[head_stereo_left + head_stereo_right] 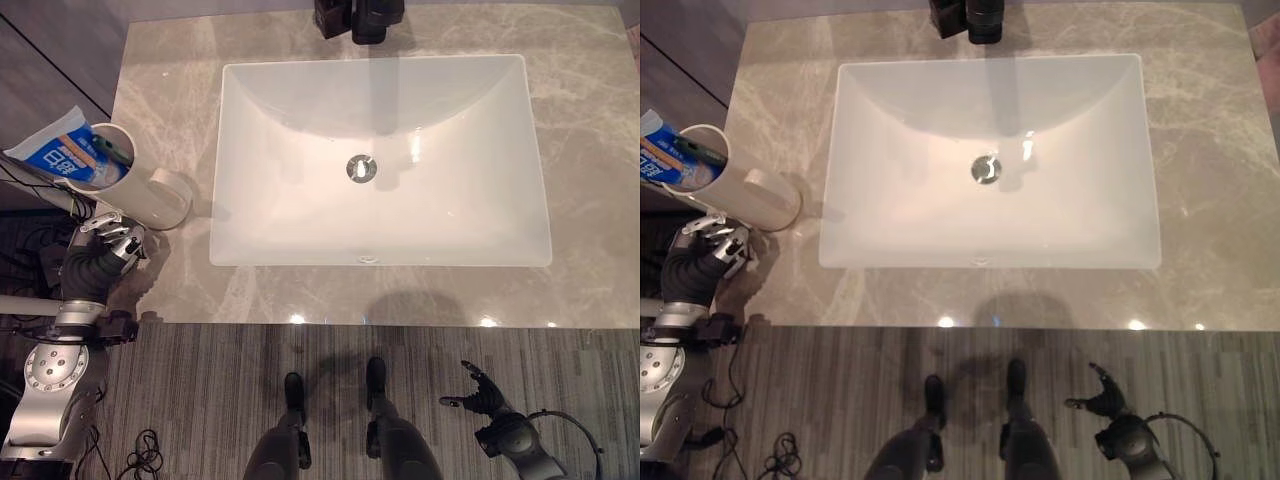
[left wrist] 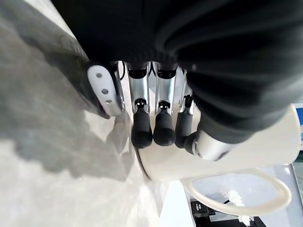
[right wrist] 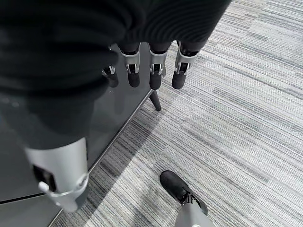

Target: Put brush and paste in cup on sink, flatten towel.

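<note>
A white cup [image 1: 150,195] with a handle stands at the counter's left edge. A blue and white toothpaste tube [image 1: 65,150] sticks out of its mouth. My left hand [image 1: 100,255] is just in front of the cup at the counter's edge. In the left wrist view its curled fingers [image 2: 154,127] rest their dark tips against the cup's wall [image 2: 227,156], thumb closed in against them. My right hand [image 1: 485,400] hangs low at the right above the floor, fingers [image 3: 154,71] relaxed and holding nothing.
A white rectangular basin [image 1: 450,220] with a metal drain [image 1: 361,168] fills the middle of the marble counter [image 1: 590,200]. A dark tap [image 1: 365,18] stands at the back centre. The dark cabinet front [image 3: 109,123] is beside my right hand, over grey striped floor [image 3: 246,118].
</note>
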`<state>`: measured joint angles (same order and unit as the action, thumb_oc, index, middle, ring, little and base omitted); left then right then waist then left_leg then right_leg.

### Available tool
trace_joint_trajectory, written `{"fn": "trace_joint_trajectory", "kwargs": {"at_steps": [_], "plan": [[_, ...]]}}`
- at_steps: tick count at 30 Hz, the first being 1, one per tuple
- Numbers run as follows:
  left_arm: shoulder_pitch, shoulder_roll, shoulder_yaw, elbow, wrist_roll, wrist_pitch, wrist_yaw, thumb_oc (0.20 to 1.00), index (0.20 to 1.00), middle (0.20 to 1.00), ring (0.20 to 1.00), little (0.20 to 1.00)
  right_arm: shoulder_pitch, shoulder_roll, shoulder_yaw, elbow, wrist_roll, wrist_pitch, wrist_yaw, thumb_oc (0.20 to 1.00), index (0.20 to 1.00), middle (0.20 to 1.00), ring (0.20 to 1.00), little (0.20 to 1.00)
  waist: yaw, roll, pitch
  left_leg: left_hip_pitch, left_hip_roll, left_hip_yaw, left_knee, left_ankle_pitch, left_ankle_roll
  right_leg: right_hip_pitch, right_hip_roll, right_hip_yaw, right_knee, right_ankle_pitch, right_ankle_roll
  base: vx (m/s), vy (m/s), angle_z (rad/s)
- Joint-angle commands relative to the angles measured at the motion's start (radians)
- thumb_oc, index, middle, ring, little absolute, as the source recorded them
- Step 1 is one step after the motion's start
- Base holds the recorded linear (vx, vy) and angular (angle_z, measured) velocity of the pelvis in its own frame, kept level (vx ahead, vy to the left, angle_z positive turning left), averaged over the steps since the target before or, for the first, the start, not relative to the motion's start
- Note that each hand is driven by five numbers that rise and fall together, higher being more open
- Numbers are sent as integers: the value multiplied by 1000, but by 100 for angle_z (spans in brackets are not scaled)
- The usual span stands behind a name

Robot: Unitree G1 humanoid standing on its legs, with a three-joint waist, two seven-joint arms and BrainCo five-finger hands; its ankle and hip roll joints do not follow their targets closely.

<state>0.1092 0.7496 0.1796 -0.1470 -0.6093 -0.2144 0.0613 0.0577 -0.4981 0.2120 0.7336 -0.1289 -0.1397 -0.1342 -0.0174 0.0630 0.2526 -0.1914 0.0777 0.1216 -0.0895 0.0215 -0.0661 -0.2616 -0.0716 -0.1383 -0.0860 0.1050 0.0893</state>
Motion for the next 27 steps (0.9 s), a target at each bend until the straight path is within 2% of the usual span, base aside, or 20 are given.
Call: {"fn": "trace_joint_trajectory", "kwargs": {"at_steps": [1, 7, 14, 22, 27], "plan": [[27, 14, -35, 47, 43, -7, -9, 200, 200, 200, 200, 200, -23, -3, 38, 24, 37, -9, -24, 1000, 1000, 1000, 1000, 1000, -20, -35, -37, -16, -4, 2, 2, 51, -18, 65, -55, -15, 36, -58, 47, 33, 19, -2], [89, -20, -24, 28, 62, 0, -38, 200, 200, 200, 200, 200, -11, 7, 38, 67, 26, -4, -13, 1000, 1000, 1000, 1000, 1000, -14, -33, -62, 15, -8, 5, 2, 39, -14, 97, -57, -12, 31, -64, 46, 14, 6, -2], [171, -42, 3, -1, 41, 4, -78, 200, 200, 200, 200, 200, -15, 25, 27, 166, -14, 13, -28, 1000, 1000, 1000, 1000, 1000, 0, -16, -94, 47, -13, -4, 2, 33, -14, 144, -62, -25, 14, -70, 43, -5, -4, 1], [158, -31, 10, 12, 28, -5, -72, 200, 200, 200, 200, 200, -36, 13, 54, 142, -12, 7, -21, 1000, 1000, 1000, 1000, 1000, 2, -6, -104, 20, -10, 12, 2, 44, -18, 106, -63, -5, -1, -47, 46, -43, -8, -1], [132, -21, 2, 15, 47, -9, -58, 200, 200, 200, 200, 200, -27, 36, 23, 78, 99, -13, -5, 1000, 1000, 1000, 1000, 1000, -8, -9, -87, -9, 1, 20, 2, 63, -25, 69, -50, 11, -1, -36, 41, -24, -30, -14]]}}
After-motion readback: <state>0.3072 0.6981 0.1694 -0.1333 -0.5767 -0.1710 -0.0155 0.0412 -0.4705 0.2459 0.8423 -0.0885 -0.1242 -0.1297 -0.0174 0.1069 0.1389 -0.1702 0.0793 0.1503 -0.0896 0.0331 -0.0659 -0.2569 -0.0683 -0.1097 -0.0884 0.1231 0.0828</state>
